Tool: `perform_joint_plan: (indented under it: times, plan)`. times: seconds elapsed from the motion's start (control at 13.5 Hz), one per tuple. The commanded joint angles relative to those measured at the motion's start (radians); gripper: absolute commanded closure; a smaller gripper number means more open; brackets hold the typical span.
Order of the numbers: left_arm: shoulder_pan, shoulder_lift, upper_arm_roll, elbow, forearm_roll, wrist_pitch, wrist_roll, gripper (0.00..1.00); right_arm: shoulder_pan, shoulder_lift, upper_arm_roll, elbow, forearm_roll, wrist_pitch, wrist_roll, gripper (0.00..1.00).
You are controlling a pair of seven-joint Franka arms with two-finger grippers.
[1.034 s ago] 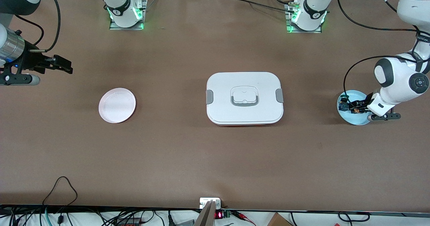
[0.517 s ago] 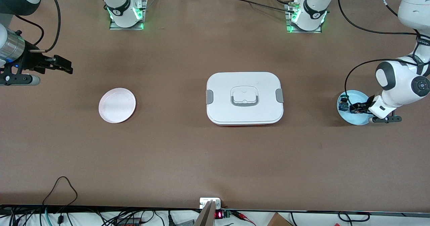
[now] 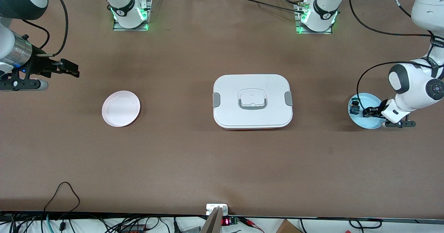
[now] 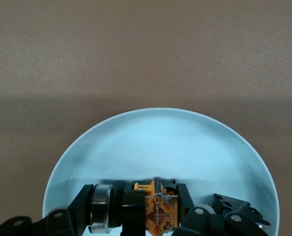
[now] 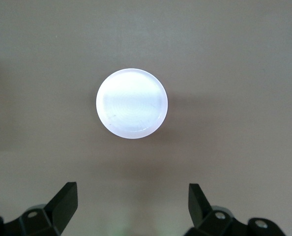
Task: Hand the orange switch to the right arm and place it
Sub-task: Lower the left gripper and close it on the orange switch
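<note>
You can see that over the last second the left end effector has settled lower into the light blue plate at the right of the front view, its fingers now clenched on the orange switch; the grasp looks made, so lifting comes next. The blue-green switch lies beside it on the plate. The right end effector has edged inward at upper left, spread wide above the desk near the pink plate.

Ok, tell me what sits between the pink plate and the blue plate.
In the front view, the white lidded box sits on the table between the pink plate and blue plate.
</note>
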Motion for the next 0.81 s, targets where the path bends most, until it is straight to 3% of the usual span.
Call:
perform_joint_plan:
  times: [0.0,0.3,0.59,0.74]
  plan:
    - [0.015,0.017,-0.016,0.027,-0.026,-0.009,0.034,0.57,-0.002,0.007,0.002,0.016,0.01,-0.004,0.012,0.0]
    - [0.012,-0.013,-0.038,0.044,-0.025,-0.067,0.044,0.59,-0.009,0.016,-0.002,0.016,0.104,-0.015,0.013,0.0]
    - [0.001,-0.016,-0.07,0.209,-0.02,-0.346,0.05,0.62,0.0,0.015,-0.001,0.019,0.087,-0.004,0.004,0.0]
    - [0.001,-0.016,-0.106,0.316,-0.009,-0.461,0.153,0.64,-0.002,0.016,0.002,0.021,0.078,-0.004,0.007,0.0]
